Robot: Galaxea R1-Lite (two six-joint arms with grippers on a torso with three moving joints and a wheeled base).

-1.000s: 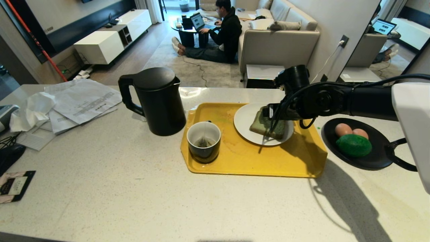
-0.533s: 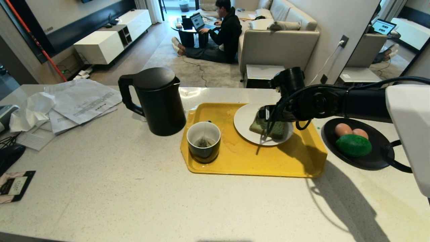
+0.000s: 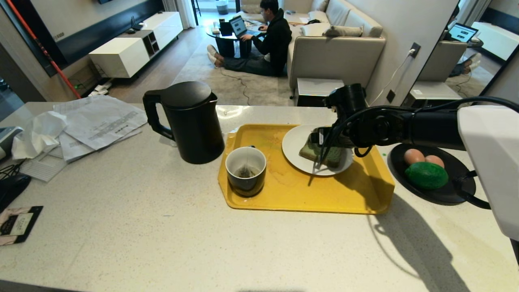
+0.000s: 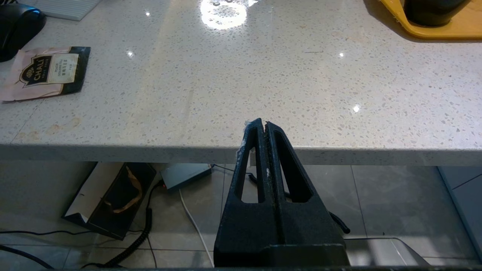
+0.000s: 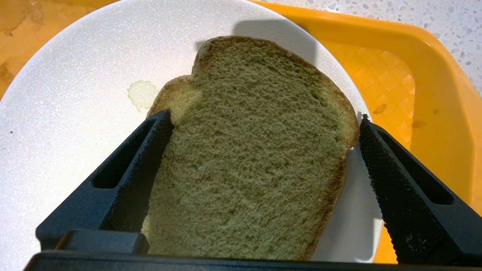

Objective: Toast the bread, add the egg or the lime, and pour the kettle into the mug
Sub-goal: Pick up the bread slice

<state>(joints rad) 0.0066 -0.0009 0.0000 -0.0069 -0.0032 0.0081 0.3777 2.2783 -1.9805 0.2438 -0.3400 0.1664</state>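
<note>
The bread (image 3: 334, 156), pale green with a brown crust, lies on a white plate (image 3: 294, 148) on the yellow tray (image 3: 300, 194). My right gripper (image 5: 264, 118) is open and low over the plate (image 5: 75, 94). One finger stands on each side of the bread (image 5: 256, 150). The black kettle (image 3: 190, 121) stands left of the tray. The mug (image 3: 246, 170), with a tea bag inside, is on the tray's left part. The lime (image 3: 426, 175) rests on a black dish (image 3: 454, 194) with two paired eggs (image 3: 413, 156). The eggs are in view. My left gripper (image 4: 262, 123) is shut and parked at the counter's front edge.
Papers (image 3: 97, 121) and a crumpled tissue (image 3: 38, 134) cover the counter's far left. A tea packet (image 3: 18, 225) and a black mouse (image 3: 12, 186) lie near the left edge. A person (image 3: 271, 40) sits on the floor beyond the counter.
My right arm has crept a little to the left over the plate, its fingers still open around the bread. The left arm has stayed still.
</note>
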